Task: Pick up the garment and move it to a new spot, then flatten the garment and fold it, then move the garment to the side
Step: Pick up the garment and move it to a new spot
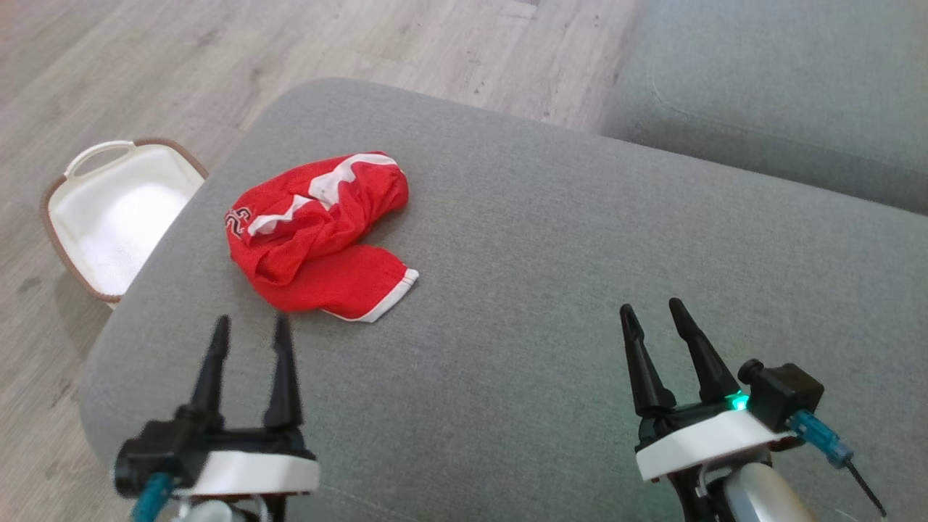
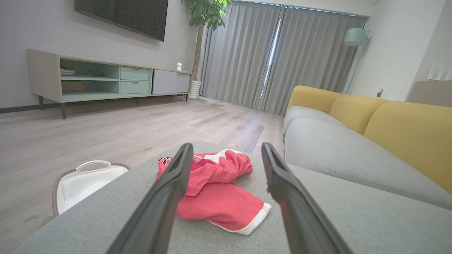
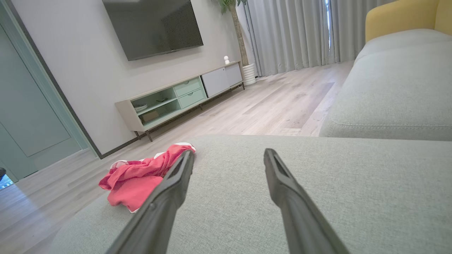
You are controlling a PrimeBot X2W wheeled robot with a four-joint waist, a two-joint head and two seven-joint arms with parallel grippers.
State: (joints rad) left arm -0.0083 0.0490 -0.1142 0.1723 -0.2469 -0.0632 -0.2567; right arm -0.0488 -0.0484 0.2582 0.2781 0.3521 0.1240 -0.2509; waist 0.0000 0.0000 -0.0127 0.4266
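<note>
One crumpled red garment with white trim (image 1: pixel 319 239) lies on a grey fabric sofa cushion (image 1: pixel 551 246), just ahead of the left tool (image 1: pixel 251 322) and well left of the right tool (image 1: pixel 652 308). Both tools are spread wide, holding nothing. One white plastic basket (image 1: pixel 109 217) sits on the wooden floor (image 1: pixel 145 72), further left than the left tool.

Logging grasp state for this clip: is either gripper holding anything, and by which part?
Nothing is held: left gripper and right gripper stand open, clear of the red garment.
</note>
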